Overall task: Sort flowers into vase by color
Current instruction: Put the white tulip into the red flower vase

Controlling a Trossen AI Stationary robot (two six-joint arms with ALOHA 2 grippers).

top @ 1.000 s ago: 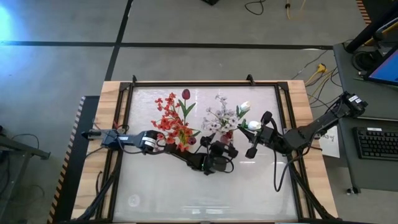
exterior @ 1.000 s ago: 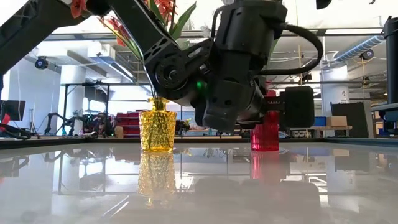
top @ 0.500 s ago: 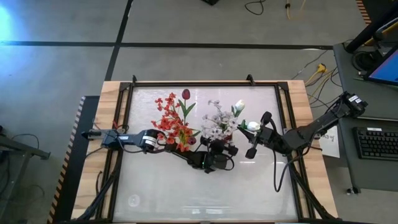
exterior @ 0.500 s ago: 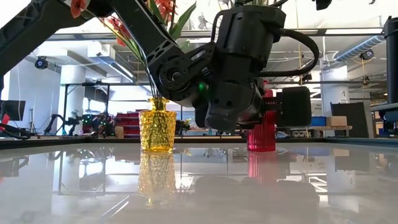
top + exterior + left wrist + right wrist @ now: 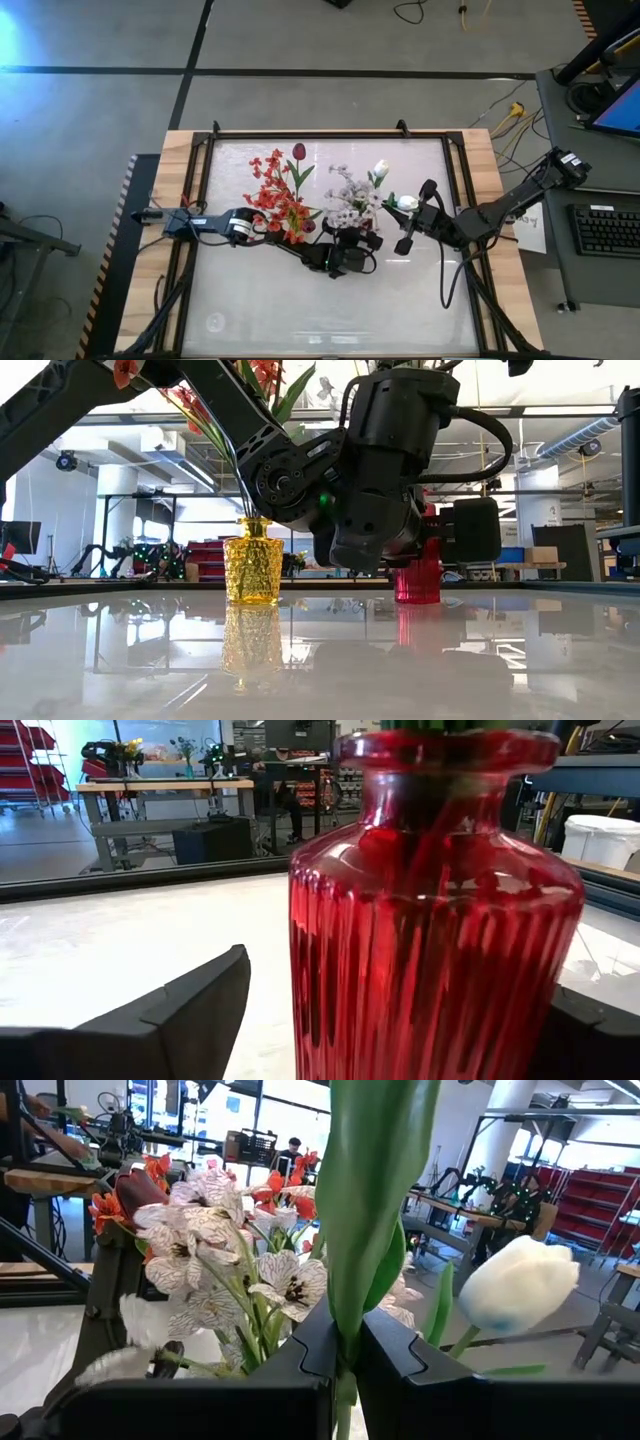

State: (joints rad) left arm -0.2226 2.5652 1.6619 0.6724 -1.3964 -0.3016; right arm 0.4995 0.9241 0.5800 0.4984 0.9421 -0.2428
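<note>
Left hand (image 5: 362, 240) open, fingers either side of the ribbed red glass vase (image 5: 435, 920) holding white blossoms. Right hand (image 5: 340, 1365) pinches a white tulip bud's green stem (image 5: 375, 1220) beside it. Risk: vase tips or shifts, probably, if stem catches blossoms.

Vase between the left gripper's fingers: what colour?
Red ribbed glass vase, clearest in the left wrist view.
</note>
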